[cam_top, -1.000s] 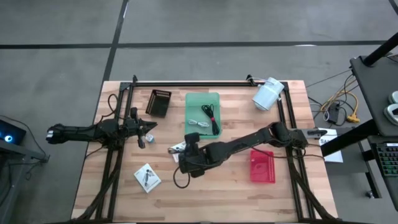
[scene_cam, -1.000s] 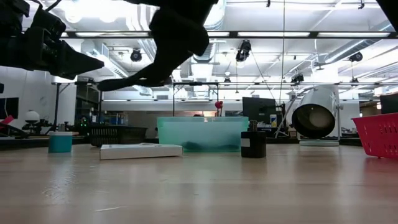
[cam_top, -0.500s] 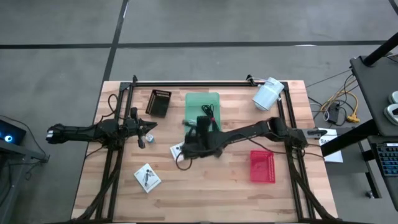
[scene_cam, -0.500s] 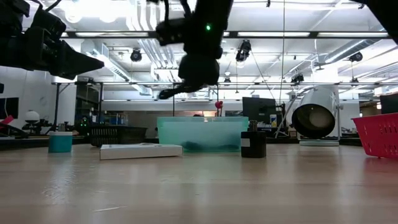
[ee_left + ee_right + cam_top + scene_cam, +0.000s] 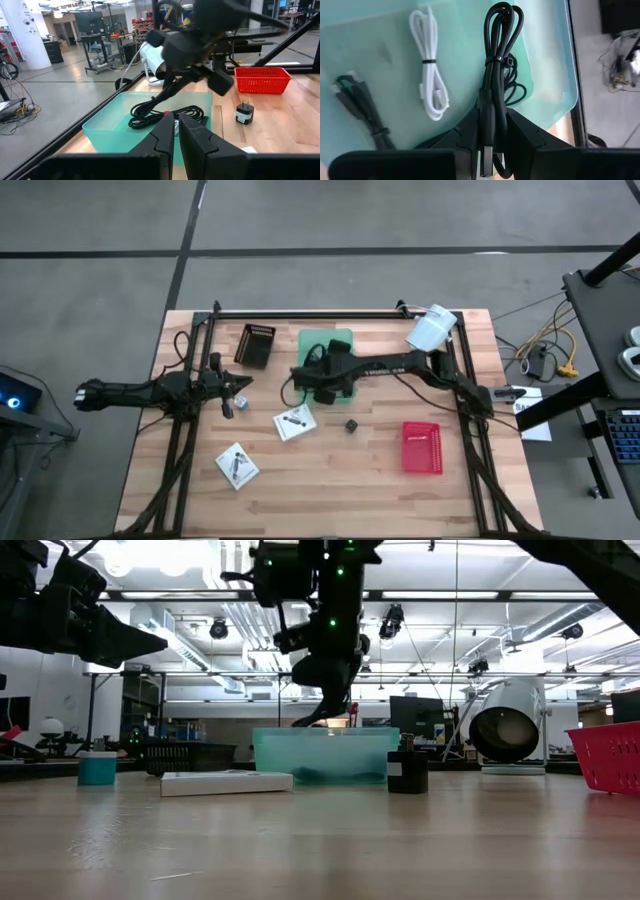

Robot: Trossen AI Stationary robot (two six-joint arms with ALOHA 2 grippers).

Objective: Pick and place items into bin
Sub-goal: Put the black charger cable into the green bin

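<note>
A black coiled cable (image 5: pixel 496 75) is pinched between the closed jaws of the right gripper (image 5: pixel 492 131), and it is being held directly over the green bin (image 5: pixel 343 339), where a white cable (image 5: pixel 431 80) and another black cable (image 5: pixel 362 102) already lie. Should the release be made too near the bin's edge, the dangling loop could be draped over the rim, or it could be snagged on the fingers as they part. Two white packets (image 5: pixel 294 421) (image 5: pixel 237 465) and a small dark cube (image 5: pixel 351 425) are left on the desk (image 5: pixel 330 500). The left gripper (image 5: pixel 238 387) is parked at the desk's left side, its jaws nearly closed and nothing held.
</note>
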